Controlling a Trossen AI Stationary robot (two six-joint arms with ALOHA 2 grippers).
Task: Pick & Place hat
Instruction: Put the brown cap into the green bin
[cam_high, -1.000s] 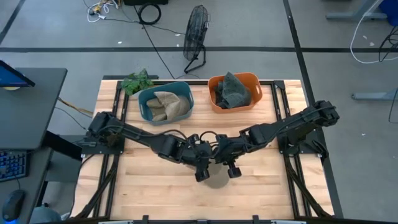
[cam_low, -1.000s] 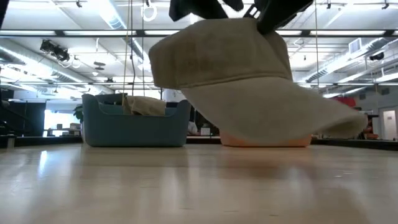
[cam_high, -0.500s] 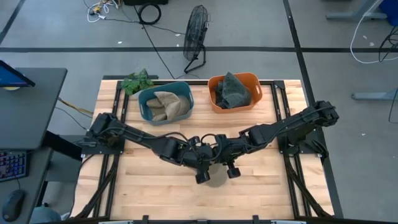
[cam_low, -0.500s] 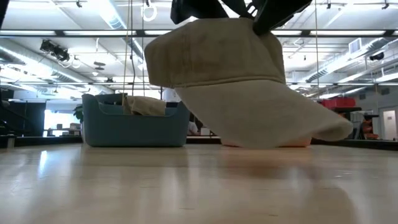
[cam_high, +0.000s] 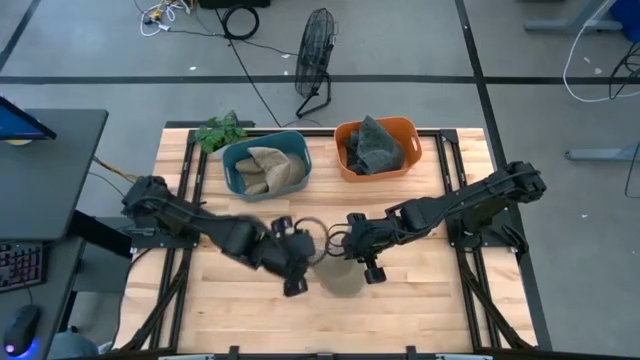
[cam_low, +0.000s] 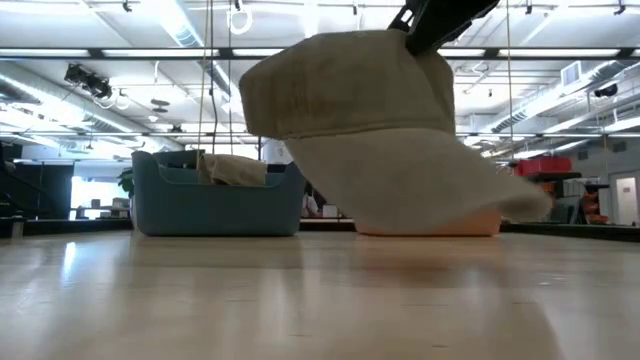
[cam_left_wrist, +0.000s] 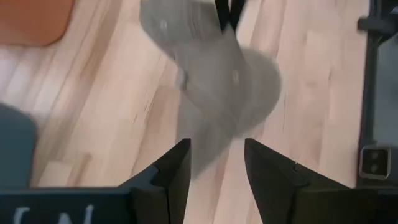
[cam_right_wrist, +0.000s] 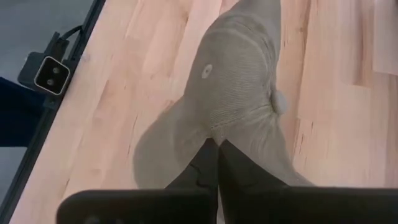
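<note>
Lifting hat (cam_low: 370, 130) off surface (cam_high: 420, 300): right pincer (cam_right_wrist: 214, 163) clamped on crown, left pincer (cam_left_wrist: 214, 165) released nearby; placement remains.

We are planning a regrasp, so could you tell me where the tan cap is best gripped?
Probably the crown's top, from above: the right gripper already pinches a fabric fold there, and the cap hangs off the table. The open left gripper could take the stiffer brim sideways.

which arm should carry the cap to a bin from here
Right. The right gripper is shut on the cap and holds it above the table. The left gripper is open beside the cap, holding nothing.
</note>
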